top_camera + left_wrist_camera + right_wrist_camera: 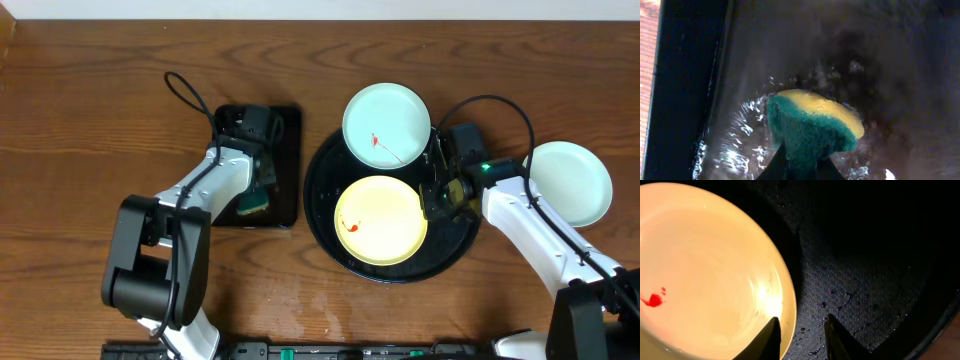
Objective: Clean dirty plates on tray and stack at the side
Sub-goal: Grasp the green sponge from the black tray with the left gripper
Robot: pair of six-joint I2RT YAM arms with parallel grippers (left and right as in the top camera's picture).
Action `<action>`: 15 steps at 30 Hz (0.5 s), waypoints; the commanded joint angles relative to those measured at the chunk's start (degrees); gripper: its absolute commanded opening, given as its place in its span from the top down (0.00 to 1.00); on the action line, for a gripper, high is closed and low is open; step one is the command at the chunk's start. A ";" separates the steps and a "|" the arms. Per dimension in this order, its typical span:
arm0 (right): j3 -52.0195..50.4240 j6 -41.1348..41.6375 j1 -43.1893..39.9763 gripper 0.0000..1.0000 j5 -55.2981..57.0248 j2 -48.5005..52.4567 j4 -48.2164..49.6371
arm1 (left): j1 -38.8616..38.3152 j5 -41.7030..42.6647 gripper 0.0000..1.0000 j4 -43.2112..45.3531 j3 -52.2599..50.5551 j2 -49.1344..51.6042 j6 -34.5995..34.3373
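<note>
The left gripper (256,190) is clamped on a green-and-yellow sponge (810,125) over the wet rectangular tray (288,150), its fingers mostly cut off in the wrist view. On the round tray (455,238), the right gripper (800,325) holds its jaws slightly apart at the yellow plate (380,220)'s right rim; whether they touch it is unclear. A smeared mint plate (386,125) overhangs the tray's far rim, and a second mint plate (570,180) lies far right, partly behind the arm.
</note>
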 commanded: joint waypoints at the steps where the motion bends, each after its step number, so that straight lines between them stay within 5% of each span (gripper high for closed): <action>1: 0.57 0.68 0.13 0.73 -0.46 -0.61 -0.44 | -0.35 3.39 0.83 -0.31 0.85 -2.71 0.57; 6: 0.57 0.68 0.15 0.74 -0.44 -0.61 -0.44 | -0.35 7.02 0.37 -3.45 0.85 -7.67 0.52; 10: 0.57 0.66 0.13 0.74 -0.44 -0.61 -0.46 | -0.33 6.99 0.25 -7.69 0.85 -10.45 0.52; 15: 0.57 0.66 0.15 0.74 -0.44 -0.61 -0.44 | -0.35 7.08 0.25 -12.13 0.04 -10.43 -3.91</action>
